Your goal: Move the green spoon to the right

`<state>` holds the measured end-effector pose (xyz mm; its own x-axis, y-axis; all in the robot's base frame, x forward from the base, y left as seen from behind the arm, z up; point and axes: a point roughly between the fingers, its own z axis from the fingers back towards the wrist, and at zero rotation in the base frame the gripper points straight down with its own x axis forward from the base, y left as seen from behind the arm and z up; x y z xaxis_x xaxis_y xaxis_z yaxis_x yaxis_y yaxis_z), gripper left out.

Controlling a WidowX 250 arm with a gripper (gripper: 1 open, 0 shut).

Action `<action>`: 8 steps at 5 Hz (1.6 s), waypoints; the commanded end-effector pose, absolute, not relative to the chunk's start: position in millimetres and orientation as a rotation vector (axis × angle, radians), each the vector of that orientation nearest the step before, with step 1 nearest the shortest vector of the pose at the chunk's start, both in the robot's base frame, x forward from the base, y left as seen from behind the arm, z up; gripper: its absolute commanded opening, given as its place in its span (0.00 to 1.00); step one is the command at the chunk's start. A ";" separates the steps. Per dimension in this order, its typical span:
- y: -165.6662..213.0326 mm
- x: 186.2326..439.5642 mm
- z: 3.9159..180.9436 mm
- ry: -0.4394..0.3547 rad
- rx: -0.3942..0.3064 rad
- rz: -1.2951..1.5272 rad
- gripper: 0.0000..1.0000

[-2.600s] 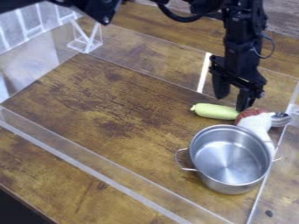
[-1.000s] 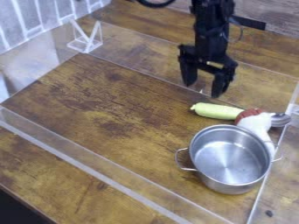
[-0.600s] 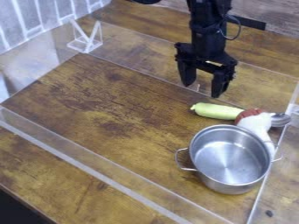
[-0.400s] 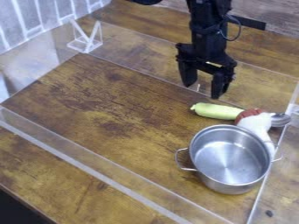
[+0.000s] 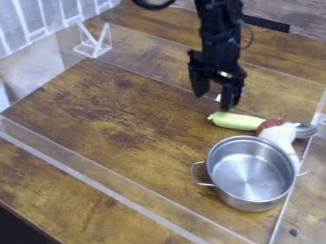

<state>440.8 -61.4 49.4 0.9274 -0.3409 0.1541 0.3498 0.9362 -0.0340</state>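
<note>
One view: a single camera looks down at an angle on a wooden desk (image 5: 114, 114) fenced by a low clear plastic wall.
Arm: black, coming in from the top of the picture and pointing straight down over the far right part of the desk.
Gripper (image 5: 215, 93): its two dark fingers are spread apart with bare wood showing between them; nothing is held.
Gripper position: just to the far left of the green spoon, its fingertips low near the desk surface and close to the spoon's left end; whether they touch the wood I cannot tell.
Green spoon (image 5: 235, 121): a small yellow-green pod-shaped piece lying flat on the desk, long axis running left to right, at the right side of the fenced area.
Spoon's neighbours: its right end sits just beside a red-and-white object (image 5: 283, 129); the steel pot (image 5: 251, 172) stands near it on the near side, apart from it.
Steel pot: upright, open top, shiny inside, small handles at the rim, near the right near corner of the fenced area.
Clear plastic wall (image 5: 76, 152): runs along the near left edge and along the right side of the desk.
Background: a clear stand (image 5: 91, 40) sits at the far left, beyond the wall.
</note>
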 end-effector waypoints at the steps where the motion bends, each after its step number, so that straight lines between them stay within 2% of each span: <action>1: -31.2 441.1 105.3 -0.232 0.012 -0.314 1.00; 2: -16.4 435.7 131.5 -0.251 0.055 -0.301 1.00; 3: -5.8 436.7 144.3 -0.275 0.099 -0.248 1.00; 4: 0.4 439.6 142.3 -0.290 0.120 -0.199 1.00; 5: 9.6 444.1 157.6 -0.312 0.133 -0.192 1.00; 6: 21.8 441.3 181.5 -0.352 0.157 -0.189 1.00; 7: 42.6 431.7 173.7 -0.399 0.165 -0.224 1.00; 8: 54.5 423.2 156.8 -0.428 0.159 -0.257 1.00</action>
<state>423.9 45.2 109.6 0.9148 -0.2847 0.2865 0.2463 0.9554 0.1630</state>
